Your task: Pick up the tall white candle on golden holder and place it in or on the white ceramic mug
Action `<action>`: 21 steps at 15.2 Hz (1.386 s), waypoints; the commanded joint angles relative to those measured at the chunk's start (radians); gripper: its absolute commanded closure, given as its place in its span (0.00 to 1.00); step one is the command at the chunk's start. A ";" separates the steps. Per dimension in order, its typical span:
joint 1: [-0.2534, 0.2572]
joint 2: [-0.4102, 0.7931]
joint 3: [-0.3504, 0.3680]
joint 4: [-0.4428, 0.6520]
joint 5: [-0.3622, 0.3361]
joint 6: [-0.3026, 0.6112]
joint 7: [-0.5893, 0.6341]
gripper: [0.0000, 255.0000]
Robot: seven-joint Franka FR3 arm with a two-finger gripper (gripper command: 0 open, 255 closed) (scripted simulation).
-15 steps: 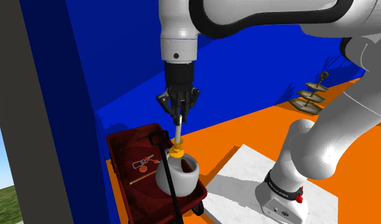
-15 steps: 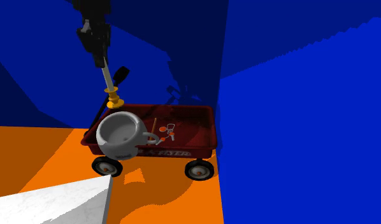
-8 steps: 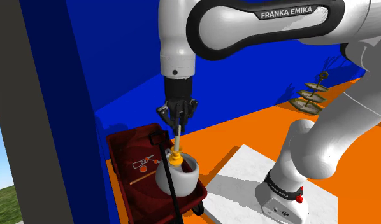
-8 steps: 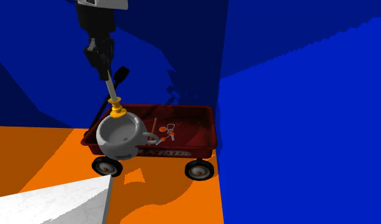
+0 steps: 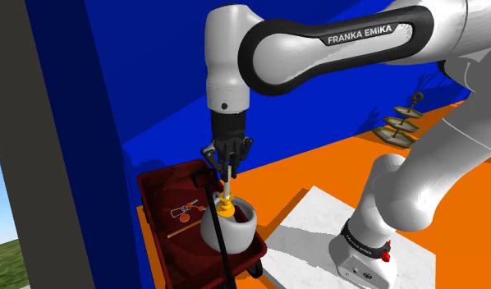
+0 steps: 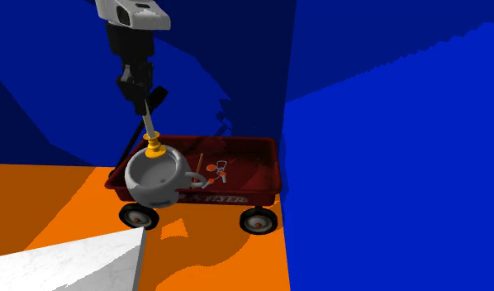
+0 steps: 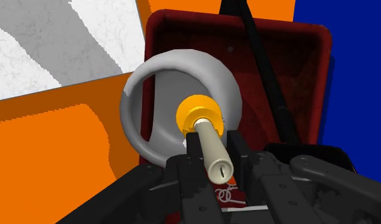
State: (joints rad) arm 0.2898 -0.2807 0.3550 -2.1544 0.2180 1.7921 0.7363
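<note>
A tall pale candle on a golden holder hangs upright from my gripper, whose black fingers are shut on its stem. The holder's base dips just inside the rim of the white mug. That mug stands in the near end of a red toy wagon. In the wrist view the golden holder sits over the mug's opening. I cannot tell whether the holder touches the mug's bottom.
Inside the wagon lie a small orange key-like trinket and a thin brown stick. Its black pull handle rises behind the mug. Blue walls close in around the orange floor. A tiered golden stand is farther off.
My gripper has come straight down with the candle. The golden holder has gone from above the mug's rim to just inside its opening.
</note>
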 commanded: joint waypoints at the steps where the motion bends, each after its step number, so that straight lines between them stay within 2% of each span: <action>1: 0.003 0.006 0.004 -0.018 0.003 0.008 -0.002 1.00; 6: 0.004 0.007 0.002 -0.017 0.003 0.008 -0.001 1.00; 7: 0.004 0.006 0.001 -0.016 0.002 0.005 -0.002 0.00; 11: 0.004 -0.013 -0.004 -0.039 0.007 0.009 -0.011 0.00; 12: 0.005 0.007 0.002 -0.017 0.002 0.008 -0.001 0.00; 16: -0.001 0.013 -0.016 0.112 -0.011 -0.117 0.005 0.00; 21: -0.002 0.013 -0.016 0.112 -0.011 -0.117 0.005 0.00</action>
State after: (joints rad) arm 0.2881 -0.2686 0.3393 -2.0437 0.2068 1.6749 0.7415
